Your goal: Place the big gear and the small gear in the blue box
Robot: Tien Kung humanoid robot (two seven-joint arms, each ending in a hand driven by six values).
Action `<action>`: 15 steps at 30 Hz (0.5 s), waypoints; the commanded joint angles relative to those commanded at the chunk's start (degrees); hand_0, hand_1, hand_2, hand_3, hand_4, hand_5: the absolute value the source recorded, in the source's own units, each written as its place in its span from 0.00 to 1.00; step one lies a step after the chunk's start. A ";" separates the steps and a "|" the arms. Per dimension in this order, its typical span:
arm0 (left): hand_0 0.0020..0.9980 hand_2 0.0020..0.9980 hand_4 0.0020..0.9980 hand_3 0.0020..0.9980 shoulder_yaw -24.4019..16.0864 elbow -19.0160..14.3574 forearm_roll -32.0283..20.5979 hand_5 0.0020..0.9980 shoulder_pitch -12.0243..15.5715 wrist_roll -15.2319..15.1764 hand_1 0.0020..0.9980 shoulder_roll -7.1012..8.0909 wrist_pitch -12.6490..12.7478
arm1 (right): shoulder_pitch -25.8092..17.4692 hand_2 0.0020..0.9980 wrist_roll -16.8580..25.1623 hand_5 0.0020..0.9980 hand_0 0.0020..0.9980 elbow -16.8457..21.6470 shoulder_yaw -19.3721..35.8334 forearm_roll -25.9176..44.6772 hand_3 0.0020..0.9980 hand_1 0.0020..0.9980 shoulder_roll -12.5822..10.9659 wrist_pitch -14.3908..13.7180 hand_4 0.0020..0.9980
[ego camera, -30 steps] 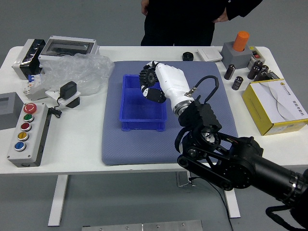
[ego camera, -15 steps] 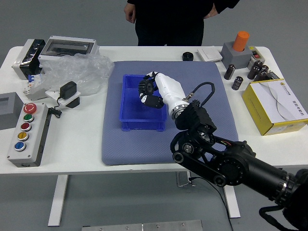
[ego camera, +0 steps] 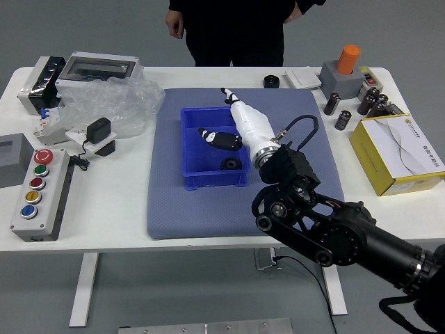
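You're looking at one black gear (ego camera: 231, 163) sitting inside the blue box (ego camera: 214, 180), near its near-right corner; big or small, you can't tell from this view. The box is resting on the blue mat (ego camera: 198, 216), likely so the right hand (ego camera: 254, 132) is reaching it without the arm stretching; the open top is facing up, so gears are going in from above. A black round piece (ego camera: 271, 82) is sitting by the mat's far edge, outside the box; it's possibly the second gear, so you're probably one placement short. Your right hand is holding nothing, fingers parted; the upper fingertip (ego camera: 228, 96) is pointing past the far rim, the lower digit (ego camera: 224, 140) is lying across the box opening, clear of the gear in view. Your right arm (ego camera: 348, 240) is coming in from the lower right, elbow side low; the wrist is hanging over the mat beside the box, the hand angling forward and left. Before swinging to that far piece you're wanting some lift, or the lower digit is risking a snag on the wall. The person (ego camera: 236, 35) is standing at the far side, one hand (ego camera: 174, 24) hanging, touching nothing on the table.
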 joint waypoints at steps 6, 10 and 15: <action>0.76 0.77 0.60 0.81 0.02 0.00 -0.12 0.13 -0.19 -0.13 0.74 0.23 0.04 | 0.62 0.84 0.35 0.34 0.73 -1.25 1.81 1.84 0.80 0.69 -4.16 0.66 0.74; 0.76 0.77 0.60 0.81 0.03 0.00 -0.14 0.13 -0.30 -0.15 0.74 0.27 0.04 | 1.40 0.83 0.08 0.28 0.70 -2.54 1.04 3.76 0.71 0.65 -6.30 2.04 0.70; 0.76 0.77 0.60 0.81 0.03 0.00 -0.13 0.13 -0.37 -0.10 0.74 0.25 0.04 | 2.14 0.80 0.06 0.23 0.69 -4.15 -0.63 5.64 0.69 0.63 -8.00 3.49 0.69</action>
